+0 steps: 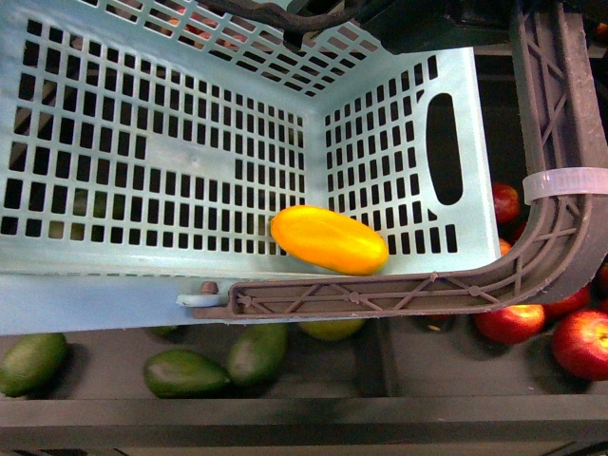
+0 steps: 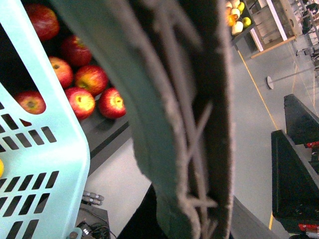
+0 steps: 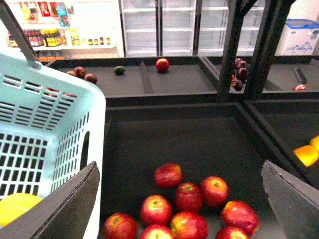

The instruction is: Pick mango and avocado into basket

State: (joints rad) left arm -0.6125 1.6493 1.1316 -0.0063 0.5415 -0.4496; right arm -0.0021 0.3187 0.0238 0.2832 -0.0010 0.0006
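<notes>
The light teal basket [image 1: 142, 161] fills the front view, and the yellow-orange mango [image 1: 329, 239] lies inside it near its right wall. My left gripper is shut on the basket's brown-grey handle [image 2: 189, 124], which hides the fingers in the left wrist view. Three green avocados [image 1: 185, 372] lie in the dark bin below the basket's near edge. My right gripper [image 3: 179, 204] hangs open over red apples, beside the basket [image 3: 50, 124]. A sliver of the mango [image 3: 15, 206] shows there.
Red apples [image 1: 513, 323] fill the bin right of the basket and lie under the right gripper [image 3: 187, 196]. A yellow-green fruit [image 1: 331, 329] peeks out under the basket rim. Dark bin dividers and upright shelf posts [image 3: 229, 50] stand behind; a lone avocado [image 3: 119, 70] sits on a far shelf.
</notes>
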